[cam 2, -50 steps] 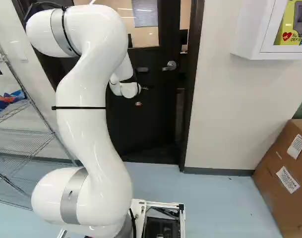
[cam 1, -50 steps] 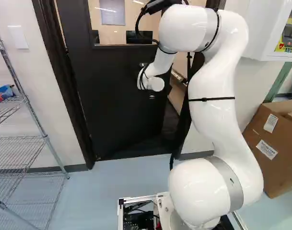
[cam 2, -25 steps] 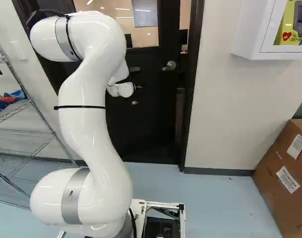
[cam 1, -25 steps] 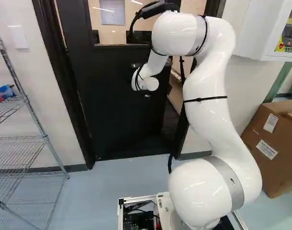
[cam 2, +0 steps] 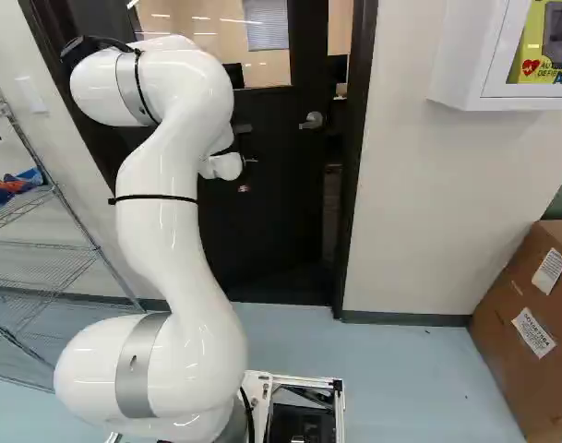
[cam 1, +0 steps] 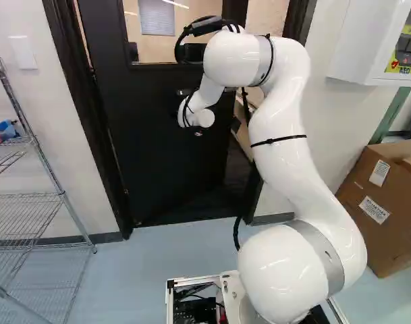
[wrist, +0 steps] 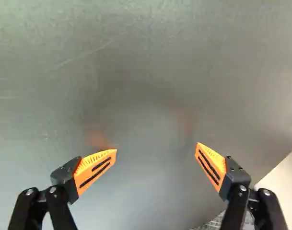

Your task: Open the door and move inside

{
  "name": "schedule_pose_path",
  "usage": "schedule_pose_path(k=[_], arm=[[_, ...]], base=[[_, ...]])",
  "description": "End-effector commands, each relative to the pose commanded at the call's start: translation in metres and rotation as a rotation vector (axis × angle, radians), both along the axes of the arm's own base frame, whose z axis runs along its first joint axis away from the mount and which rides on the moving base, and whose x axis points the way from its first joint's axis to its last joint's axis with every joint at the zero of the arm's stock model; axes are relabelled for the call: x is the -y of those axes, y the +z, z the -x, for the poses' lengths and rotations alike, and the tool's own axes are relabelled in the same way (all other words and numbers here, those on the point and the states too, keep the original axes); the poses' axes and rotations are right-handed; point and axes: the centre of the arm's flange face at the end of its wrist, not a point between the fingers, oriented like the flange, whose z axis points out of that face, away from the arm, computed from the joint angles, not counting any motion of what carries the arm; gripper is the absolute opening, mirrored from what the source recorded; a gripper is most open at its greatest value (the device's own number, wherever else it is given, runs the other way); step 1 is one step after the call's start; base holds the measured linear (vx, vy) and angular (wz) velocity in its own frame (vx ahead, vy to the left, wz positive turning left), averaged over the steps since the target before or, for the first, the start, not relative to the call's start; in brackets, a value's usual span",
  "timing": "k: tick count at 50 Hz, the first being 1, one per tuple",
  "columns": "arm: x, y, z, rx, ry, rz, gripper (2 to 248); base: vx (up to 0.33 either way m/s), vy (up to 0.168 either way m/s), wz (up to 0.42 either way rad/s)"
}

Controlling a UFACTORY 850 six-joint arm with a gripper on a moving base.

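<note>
Left base view: the black door [cam 1: 158, 162] stands ajar, its flat face just ahead of the claw [wrist: 157, 147]; contact, I cannot tell. A wire shelving rack [cam 1: 63, 194] is well to the claw's left, a cardboard box [cam 1: 377, 209] lower and well to its right. The claw is wide open. The lever handle [cam 2: 313, 121] sits right of it.

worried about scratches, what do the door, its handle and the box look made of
Door: probably painted metal, satin; its face gives blurred reflections. Handle: likely polished metal, given its silvery shine. Box: cardboard, matt, judging by brown folded panels.
</note>
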Motion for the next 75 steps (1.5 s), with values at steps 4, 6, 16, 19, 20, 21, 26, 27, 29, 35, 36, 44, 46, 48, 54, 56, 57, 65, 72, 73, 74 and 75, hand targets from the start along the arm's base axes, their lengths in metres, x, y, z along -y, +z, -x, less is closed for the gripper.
schedule_pose_path(k=[4, 6, 16, 19, 20, 21, 26, 27, 29, 35, 36, 44, 46, 48, 54, 56, 57, 65, 72, 73, 74, 75], arm=[[-0.001, 0.0, -0.001, 0.001, 0.001, 0.0, 247], [-0.001, 0.0, -0.001, 0.001, 0.002, 0.0, 247], [0.0, 0.001, 0.007, -0.006, 0.001, 0.001, 247], [0.002, 0.002, 0.012, -0.011, 0.001, 0.002, 247], [0.002, 0.003, 0.014, -0.013, 0.0, 0.002, 247], [0.003, 0.003, 0.016, -0.014, 0.0, 0.003, 247], [0.006, 0.005, 0.025, -0.023, -0.002, 0.004, 247], [0.007, 0.005, 0.027, -0.024, -0.002, 0.005, 247], [0.008, 0.006, 0.031, -0.028, -0.003, 0.005, 247], [0.012, 0.008, 0.043, -0.038, -0.005, 0.007, 247], [0.012, 0.008, 0.045, -0.039, -0.006, 0.007, 247], [0.019, 0.011, 0.061, -0.052, -0.011, 0.009, 247], [0.02, 0.012, 0.065, -0.055, -0.012, 0.01, 247], [0.022, 0.012, 0.069, -0.058, -0.014, 0.01, 247], [0.027, 0.014, 0.082, -0.067, -0.019, 0.012, 247], [0.029, 0.015, 0.085, -0.069, -0.021, 0.012, 247], [0.03, 0.015, 0.087, -0.07, -0.022, 0.012, 247], [0.038, 0.017, 0.101, -0.08, -0.032, 0.014, 247], [0.047, 0.019, 0.113, -0.088, -0.043, 0.014, 247], [0.048, 0.019, 0.115, -0.089, -0.045, 0.015, 247], [0.049, 0.019, 0.117, -0.091, -0.047, 0.015, 247], [0.05, 0.019, 0.118, -0.092, -0.048, 0.015, 247]], base=[[-0.005, 0.005, 0.027], [-0.015, 0.0, 0.045], [-0.003, -0.001, 0.007], [0.0, 0.0, 0.0], [0.0, 0.0, 0.0], [0.0, 0.0, 0.0], [0.0, 0.0, 0.0], [0.0, 0.0, 0.0], [0.0, 0.0, 0.0], [0.0, 0.0, 0.0], [0.0, 0.0, 0.0], [0.0, 0.0, 0.0], [0.0, 0.0, 0.0], [0.0, 0.0, 0.0], [0.0, 0.0, 0.0], [0.0, 0.0, 0.0], [0.0, 0.0, 0.0], [0.0, 0.0, 0.0], [0.0, 0.0, 0.0], [0.0, 0.0, 0.0], [0.0, 0.0, 0.0], [0.0, 0.0, 0.0]])
